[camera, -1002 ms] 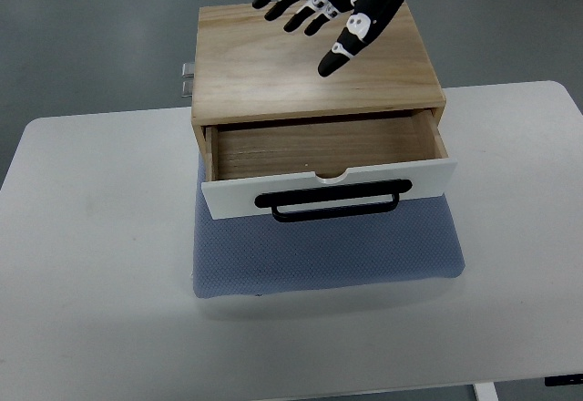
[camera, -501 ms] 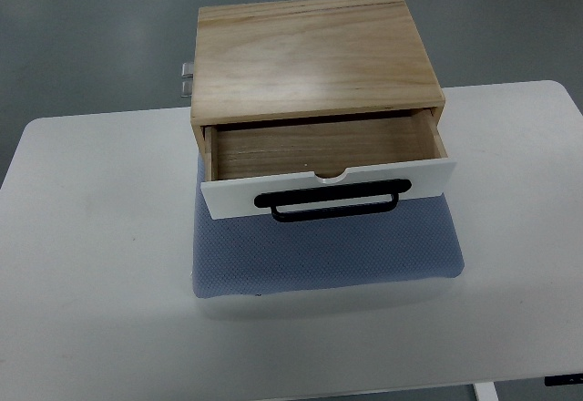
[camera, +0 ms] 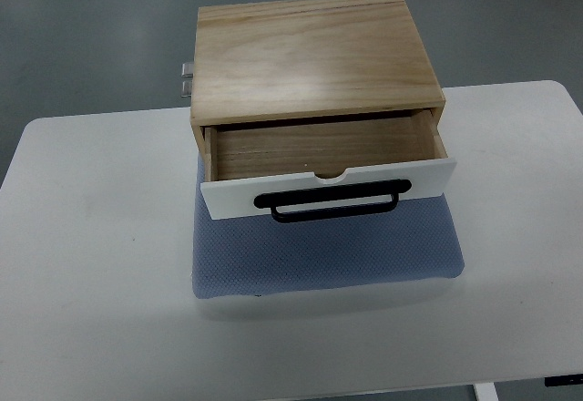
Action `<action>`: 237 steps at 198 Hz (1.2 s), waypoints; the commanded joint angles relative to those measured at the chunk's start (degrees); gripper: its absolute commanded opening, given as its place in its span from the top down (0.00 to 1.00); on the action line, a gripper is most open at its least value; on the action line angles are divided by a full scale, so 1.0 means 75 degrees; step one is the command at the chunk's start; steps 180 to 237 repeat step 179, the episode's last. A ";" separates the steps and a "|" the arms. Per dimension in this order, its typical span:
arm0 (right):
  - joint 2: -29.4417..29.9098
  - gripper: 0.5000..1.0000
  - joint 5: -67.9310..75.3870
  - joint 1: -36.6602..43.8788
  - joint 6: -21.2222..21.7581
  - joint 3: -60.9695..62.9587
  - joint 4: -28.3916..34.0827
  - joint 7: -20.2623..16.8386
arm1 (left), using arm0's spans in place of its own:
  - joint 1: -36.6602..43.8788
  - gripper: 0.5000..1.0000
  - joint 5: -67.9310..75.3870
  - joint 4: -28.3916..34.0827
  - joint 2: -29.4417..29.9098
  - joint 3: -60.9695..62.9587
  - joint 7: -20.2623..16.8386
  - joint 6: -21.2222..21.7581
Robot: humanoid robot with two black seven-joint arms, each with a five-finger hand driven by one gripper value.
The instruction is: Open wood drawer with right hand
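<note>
Wood drawer (camera: 323,159) stands pulled out from the front of its wooden box (camera: 310,55), its bare interior showing. Its white front panel (camera: 328,191) carries a black handle (camera: 328,203) and overhangs the blue mat (camera: 328,255) that lies under the box. The mat rests on the white table (camera: 91,264), and the box sits toward the table's far edge. Small metal hardware (camera: 186,79) juts from the box's left side. Neither robot hand shows, so the state of the fingers cannot be told.
</note>
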 commanded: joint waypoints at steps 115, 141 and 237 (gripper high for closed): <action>0.1730 0.11 -0.0338 -0.1755 0.0004 0.1355 -0.1102 0.0576 | 0.0000 0.00 0.0001 0.0000 0.0000 0.0000 0.0000 0.0000; 0.1952 0.11 -0.0338 -0.1990 0.0004 0.1367 -0.1160 0.0588 | 0.0000 0.00 0.0001 0.0000 0.0000 0.0000 0.0000 0.0000; 0.2257 0.11 -0.0338 -0.2248 -0.0008 0.1695 -0.1219 0.0764 | 0.0000 0.00 0.0001 0.0000 0.0000 0.0000 0.0000 0.0000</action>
